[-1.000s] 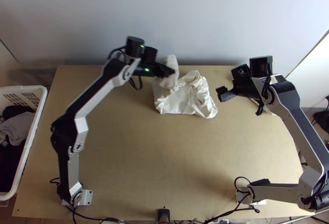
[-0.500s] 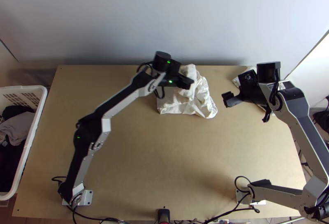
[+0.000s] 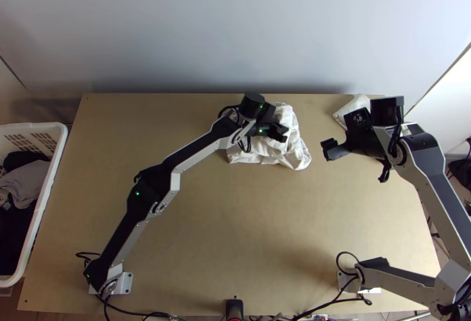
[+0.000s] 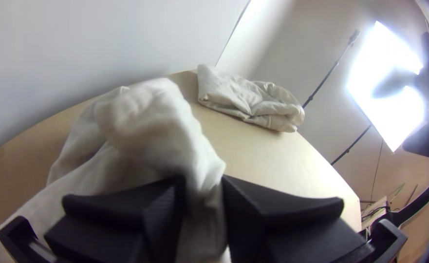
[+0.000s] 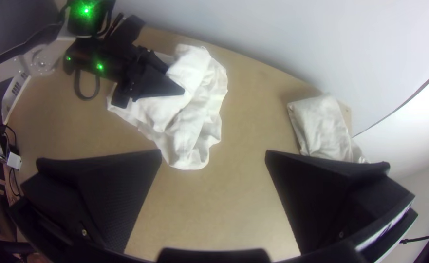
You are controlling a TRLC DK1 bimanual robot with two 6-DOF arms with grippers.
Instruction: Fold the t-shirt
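In the basket (image 3: 35, 125), grey and dark cloth (image 3: 26, 182).

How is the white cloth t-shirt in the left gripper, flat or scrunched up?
Scrunched up: the white cloth t-shirt lies wrinkled in a heap, with the left gripper shut on part of it.

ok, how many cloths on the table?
2. The white shirt, bunched in the left pincer; another cloth, bundled at the far right corner, partly behind the right arm. More could be hidden underneath.
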